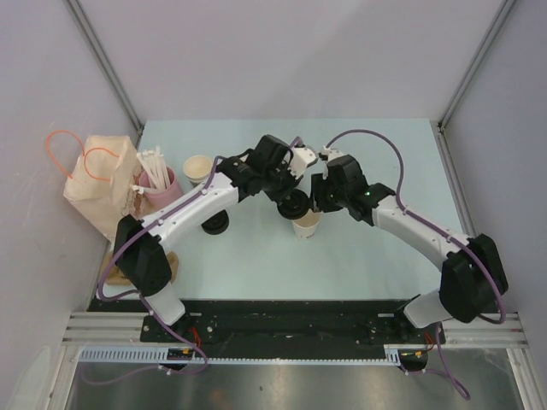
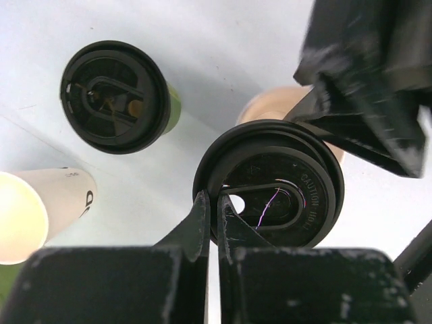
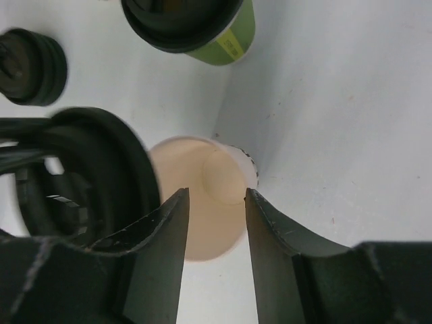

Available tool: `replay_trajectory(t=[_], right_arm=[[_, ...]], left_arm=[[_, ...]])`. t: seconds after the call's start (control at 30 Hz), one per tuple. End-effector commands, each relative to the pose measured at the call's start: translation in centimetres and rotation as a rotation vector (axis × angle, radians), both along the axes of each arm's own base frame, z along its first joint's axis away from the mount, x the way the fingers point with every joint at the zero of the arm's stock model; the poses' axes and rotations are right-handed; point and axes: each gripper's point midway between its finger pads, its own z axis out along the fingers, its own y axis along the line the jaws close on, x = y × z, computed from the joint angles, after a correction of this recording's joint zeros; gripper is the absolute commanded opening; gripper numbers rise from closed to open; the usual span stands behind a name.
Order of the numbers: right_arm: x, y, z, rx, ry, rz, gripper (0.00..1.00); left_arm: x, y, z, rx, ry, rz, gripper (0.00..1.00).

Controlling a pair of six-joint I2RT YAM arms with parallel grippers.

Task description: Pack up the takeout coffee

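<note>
Black plastic lid (image 2: pixel 297 202) is pinched at its rim by the left gripper (image 2: pixel 212 199), whose jaws are shut on it. It hangs just over an open paper cup (image 3: pixel 196 162). The right gripper (image 3: pixel 216 196) stands part open close over that cup, clasping nothing. A green cup (image 2: pixel 170 102) is already lidded. Capping this one and loading the paper bag (image 1: pixel 98 175) look to be what is left.

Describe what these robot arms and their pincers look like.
The left arm and right arm have white curved links between chunky black joints, with purple cables looping alongside. The left gripper and right gripper each have two scuffed black tapered fingers.
</note>
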Motion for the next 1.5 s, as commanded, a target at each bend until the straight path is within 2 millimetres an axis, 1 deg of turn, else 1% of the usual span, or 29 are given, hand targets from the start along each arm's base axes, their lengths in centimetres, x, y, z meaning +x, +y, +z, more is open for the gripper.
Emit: replay_trajectory(t=[0.0,0.03,0.07,0.1,0.13,0.17,0.23,0.27,0.3,0.33,0.37,0.4,0.5,0.53,0.57,0.67,0.9,1.03,1.17,1.27,1.4,1.43,1.47], right_arm=[[0.1,-1.5,5.2,0.08,-0.103,-0.065,0.45],[0.1,-2.6,5.0,0.058,-0.1,-0.1,0.46],[0.2,-3.6,5.8,0.068,-0.117,-0.123,0.47],[0.1,-4.1,5.8,0.068,-0.115,-0.137,0.47],[-0.1,-4.7,5.5,0.064,-0.109,-0.143,0.47],[0.0,-5.6,6.0,0.069,-0.121,-0.166,0.47],[-0.2,-6.5,5.6,0.066,-0.113,-0.181,0.47],[-0.1,-7.3,5.8,0.07,-0.117,-0.202,0.47],[-0.1,-7.6,5.8,0.075,-0.122,-0.208,0.47],[-0.2,-7.8,5.6,0.075,-0.118,-0.214,0.47],[-0.2,-8.1,5.8,0.079,-0.126,-0.22,0.47],[-0.4,-8.0,5.7,0.093,-0.118,-0.211,0.47],[-0.7,-8.3,5.2,0.1,-0.107,-0.212,0.47],[-0.8,-8.3,5.1,0.101,-0.103,-0.209,0.47],[-0.9,-8.3,5.0,0.104,-0.105,-0.207,0.47],[-1.0,-8.0,5.1,0.126,-0.104,-0.198,0.47],[-1.5,-5.6,6.2,0.23,-0.102,-0.118,0.47],[-1.6,-4.0,5.9,0.25,-0.097,-0.077,0.48],[-1.8,-2.0,4.9,0.272,-0.074,-0.034,0.47],[-1.7,-1.2,4.5,0.285,-0.079,-0.021,0.47],[-1.2,-1.0,2.6,0.259,-0.062,-0.047,0.47],[-1.1,-0.8,2.5,0.268,-0.066,-0.049,0.47],[-1.2,-0.7,1.9,0.273,-0.052,-0.049,0.47]], left_arm=[[-0.6,-1.4,-0.4,0.007,0.006,-0.047,0.0],[-0.7,-1.6,-0.4,0.008,0.007,-0.052,0.0],[-0.7,-1.6,-0.4,0.012,0.007,-0.05,0.0],[-0.6,-1.7,-0.7,0.02,0.01,-0.05,0.0],[-0.6,-1.7,-0.9,0.028,0.011,-0.048,0.0],[-0.4,-2.0,-1.2,0.033,0.014,-0.048,0.0],[-0.7,-2.5,-1.5,0.041,0.024,-0.057,0.0],[-0.5,-2.9,-1.2,0.036,0.018,-0.061,0.0],[-0.6,-3.5,-1.9,0.047,0.032,-0.071,0.0],[-0.6,-3.7,-2.0,0.051,0.041,-0.071,0.0],[-0.4,-4.1,-1.6,0.04,0.039,-0.075,0.01],[-0.3,-4.2,-2.4,0.052,0.057,-0.073,0.0],[-0.1,-4.7,-2.7,0.053,0.07,-0.072,0.0],[0.0,-4.8,-3.1,0.061,0.077,-0.072,0.0],[0.1,-4.9,-3.1,0.064,0.072,-0.071,0.0],[0.3,-4.8,-3.7,0.084,0.078,-0.064,0.0],[-0.2,-4.8,-4.4,0.089,0.103,-0.08,0.0],[-0.5,-5.0,-5.0,0.088,0.129,-0.085,0.0],[-1.1,-4.7,-5.7,0.096,0.151,-0.092,0.0],[-1.5,-4.5,-5.9,0.097,0.161,-0.096,0.0],[-1.6,-4.5,-6.1,0.097,0.168,-0.096,0.0],[-1.6,-4.5,-6.1,0.096,0.169,-0.094,0.0],[-1.7,-4.5,-6.1,0.095,0.174,-0.093,0.0]])
